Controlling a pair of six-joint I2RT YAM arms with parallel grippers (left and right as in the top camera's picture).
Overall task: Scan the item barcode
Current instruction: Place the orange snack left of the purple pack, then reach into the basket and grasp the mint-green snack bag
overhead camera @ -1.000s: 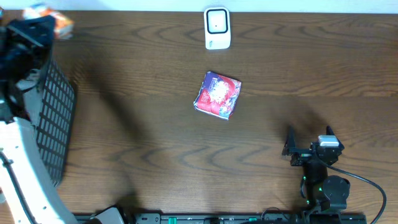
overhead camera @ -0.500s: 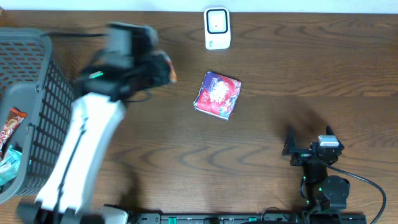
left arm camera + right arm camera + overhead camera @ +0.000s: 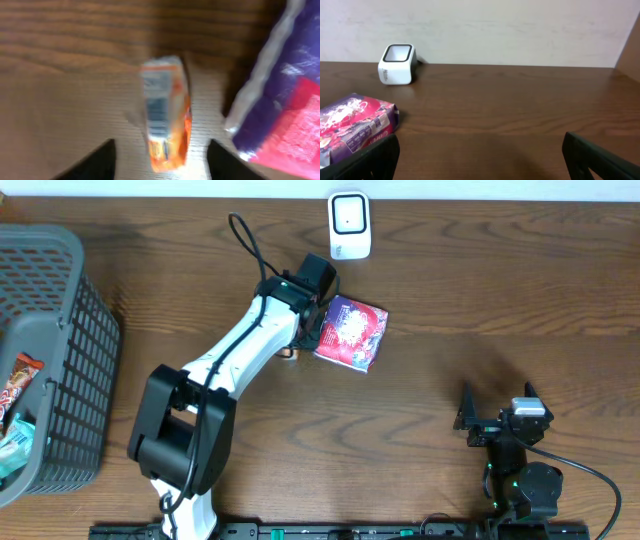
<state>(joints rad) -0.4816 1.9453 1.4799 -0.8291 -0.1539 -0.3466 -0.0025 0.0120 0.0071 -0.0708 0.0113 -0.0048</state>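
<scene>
Left gripper (image 3: 160,155) is slack, jaws apart either side of the orange pack (image 3: 165,112), which lies on the table just at 9 o'clock of the purple packet (image 3: 350,332). Right gripper (image 3: 497,395) is idle, wide open at 5 o'clock. Looks like staging. Next I'd regrip and show the barcode to the scanner (image 3: 349,225) at 12.

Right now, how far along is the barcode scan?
Done: the orange packet sits on the table beside the purple packet, outside the basket. In hand: nothing; the left hand stands open around the orange packet. Left: both packets lie apart from the scanner, so scanning looks yet to come.
</scene>
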